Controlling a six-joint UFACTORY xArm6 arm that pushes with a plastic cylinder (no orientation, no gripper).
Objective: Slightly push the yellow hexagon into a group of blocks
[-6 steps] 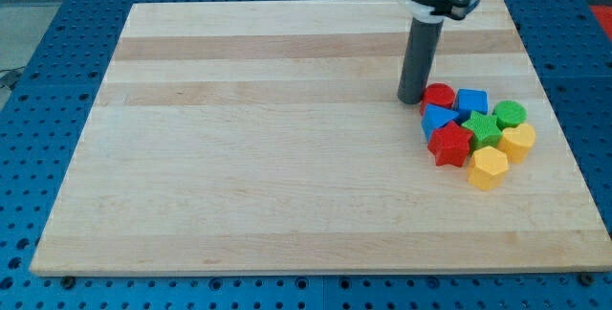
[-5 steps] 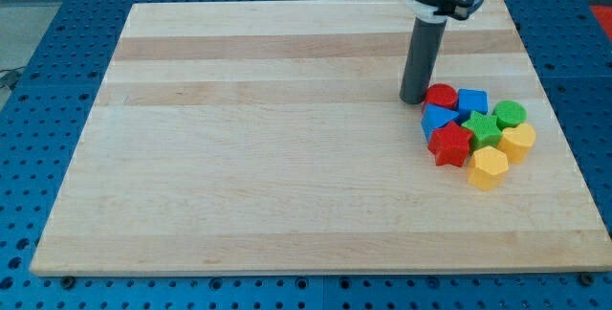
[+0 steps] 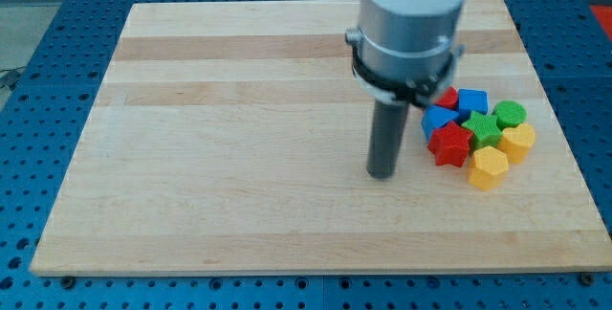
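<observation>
On the wooden board (image 3: 239, 157), my tip (image 3: 382, 175) rests on bare wood to the view's left of the yellow hexagon (image 3: 488, 167), apart from it, with the red star (image 3: 449, 144) lying between the two but nearer the hexagon. I have no fingers to open or close, only this dark rod, and it touches no block.

Eight blocks sit in one tight cluster, counted from the hexagon: it is at the cluster's bottom edge, touching the red star on its upper left and a second yellow block (image 3: 518, 142), rounded like a heart, on its upper right. One green star (image 3: 485, 129) lies just above the hexagon. Beyond that come two blue blocks, one a cube (image 3: 471, 102) and one an angular piece (image 3: 437, 119), a round green block (image 3: 511, 113) at upper right, and a second red block (image 3: 448, 97), partly hidden behind my arm's collar.

Tally: two yellow, two red, two green, two blue.
</observation>
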